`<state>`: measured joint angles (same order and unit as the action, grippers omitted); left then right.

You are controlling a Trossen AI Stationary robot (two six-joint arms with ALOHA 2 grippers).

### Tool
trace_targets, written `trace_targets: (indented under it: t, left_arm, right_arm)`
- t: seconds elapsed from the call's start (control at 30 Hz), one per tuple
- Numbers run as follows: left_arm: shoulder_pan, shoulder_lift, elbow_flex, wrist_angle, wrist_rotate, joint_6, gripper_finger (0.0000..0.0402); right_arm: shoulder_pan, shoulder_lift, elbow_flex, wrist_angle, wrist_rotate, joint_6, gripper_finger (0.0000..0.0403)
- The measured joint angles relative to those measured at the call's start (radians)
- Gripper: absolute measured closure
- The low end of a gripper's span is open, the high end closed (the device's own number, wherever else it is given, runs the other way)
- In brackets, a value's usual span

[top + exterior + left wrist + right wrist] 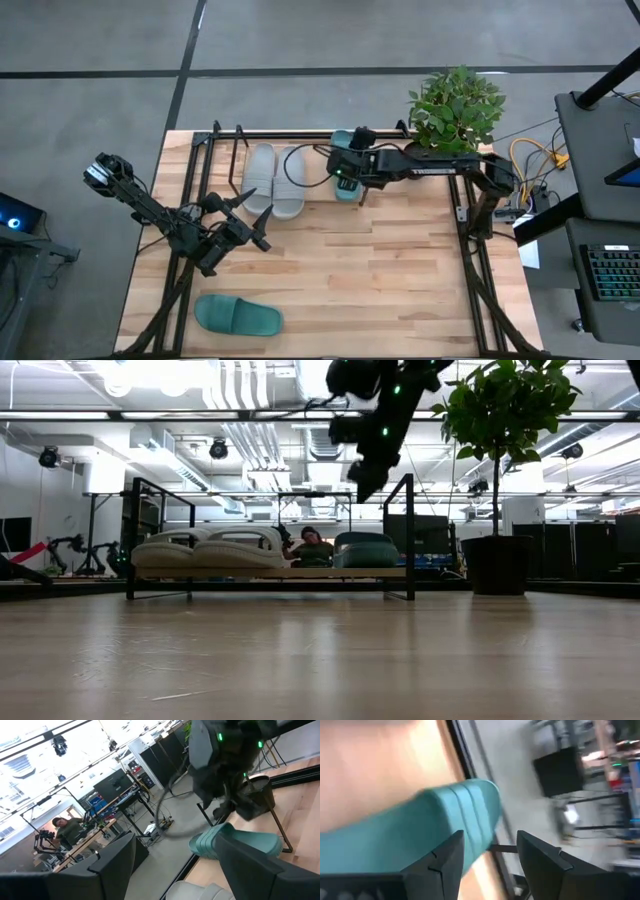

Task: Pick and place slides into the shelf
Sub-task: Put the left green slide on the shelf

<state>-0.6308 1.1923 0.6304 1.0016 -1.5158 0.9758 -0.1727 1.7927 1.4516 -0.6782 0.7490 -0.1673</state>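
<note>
Wooden table (400, 260), potted plant (455, 105) by shelf (300, 135), right gripper (352, 190) jaws apart over teal slide (343, 145), left gripper (262, 215) jaws wide.

You had two dark, near-black arms on the rig, links slim and tubular with blocky joint housings. Right arm (440, 165) carried white lettering along its forearm link, and green status LEDs glowed at its wrist. Black cable looped off that wrist. Left arm (150, 208) ended in a boxy base joint. Fingers (445, 862) were matte black, flat, angular plates with chamfered edges.
</note>
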Motion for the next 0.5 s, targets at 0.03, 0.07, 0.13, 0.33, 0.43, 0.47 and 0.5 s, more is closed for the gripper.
trace_targets:
  t: [0.03,0.07,0.13,0.33,0.43,0.47,0.5]
  left_arm:
    - [0.000,0.000,0.000,0.000,0.000,0.000,0.0143]
    - [0.000,0.000,0.000,0.000,0.000,0.000,0.0143]
    - [0.000,0.000,0.000,0.000,0.000,0.000,0.0143]
    - [0.000,0.000,0.000,0.000,-0.001,0.000,0.0143]
    - [-0.001,0.000,0.000,0.000,-0.002,-0.001,0.0143]
    - [-0.001,0.000,0.000,0.000,-0.002,-0.002,0.0143]
    - [-0.001,0.000,0.000,0.000,-0.002,-0.002,0.0143]
  right_arm:
    - [0.001,-0.017,0.000,-0.001,-0.038,0.014,0.0230]
    - [0.003,-0.038,0.000,0.000,-0.092,0.026,0.0231]
    - [0.009,-0.082,0.000,0.002,-0.212,0.041,0.0232]
    - [0.045,-0.232,-0.021,0.029,-0.481,0.049,0.0232]
    - [0.093,-0.310,-0.068,0.084,-0.497,0.019,0.0234]
    - [0.111,-0.337,-0.087,0.098,-0.498,0.010,0.0234]
    - [0.128,-0.363,-0.109,0.113,-0.499,0.005,0.0234]
